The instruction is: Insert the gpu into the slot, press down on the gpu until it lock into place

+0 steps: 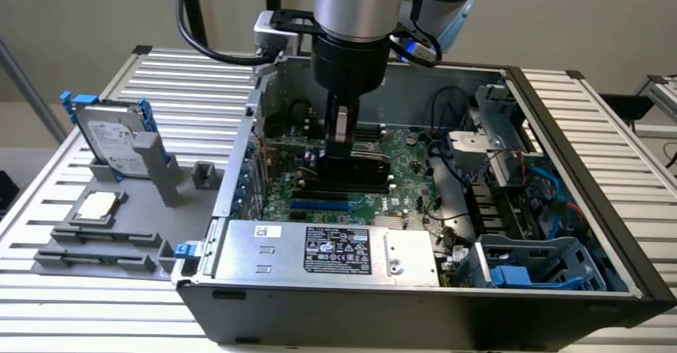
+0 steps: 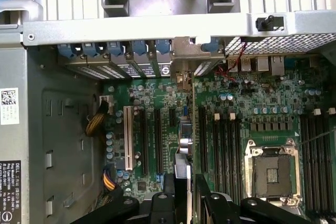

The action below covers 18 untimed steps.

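Not much legible here tbh: the one word I can actually read is "DELL", printed sideways in white on the black label (image 2: 9, 190) stuck to the power supply box (image 2: 63, 145). The rest of that label is fine print I can't make out. The white sticker (image 2: 9, 106) near it just carries an unreadable code block.

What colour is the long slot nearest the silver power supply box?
Off-white; the slot shows best in the wrist view.
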Each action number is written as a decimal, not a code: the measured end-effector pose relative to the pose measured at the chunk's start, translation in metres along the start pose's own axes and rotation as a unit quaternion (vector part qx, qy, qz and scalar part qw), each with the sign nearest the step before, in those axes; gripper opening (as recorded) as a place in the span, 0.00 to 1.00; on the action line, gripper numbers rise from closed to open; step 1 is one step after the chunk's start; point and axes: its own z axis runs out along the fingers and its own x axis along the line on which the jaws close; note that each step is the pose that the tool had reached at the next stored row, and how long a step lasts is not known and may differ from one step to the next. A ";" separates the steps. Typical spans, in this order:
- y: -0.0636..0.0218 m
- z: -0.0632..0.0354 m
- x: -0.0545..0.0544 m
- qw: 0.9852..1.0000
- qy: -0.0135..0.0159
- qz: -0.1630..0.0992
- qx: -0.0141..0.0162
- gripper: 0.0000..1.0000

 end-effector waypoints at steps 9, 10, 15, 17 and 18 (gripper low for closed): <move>0.0023 0.0084 0.000 1.000 0.000 0.000 0.000 0.26; 0.0025 0.0092 0.000 1.000 0.000 0.000 0.000 0.26; 0.0043 0.0128 -0.001 1.000 0.000 0.001 0.000 0.26; 0.0047 0.0138 -0.001 1.000 0.000 0.001 0.000 0.26; 0.0048 0.0143 -0.001 1.000 0.000 0.001 0.000 0.26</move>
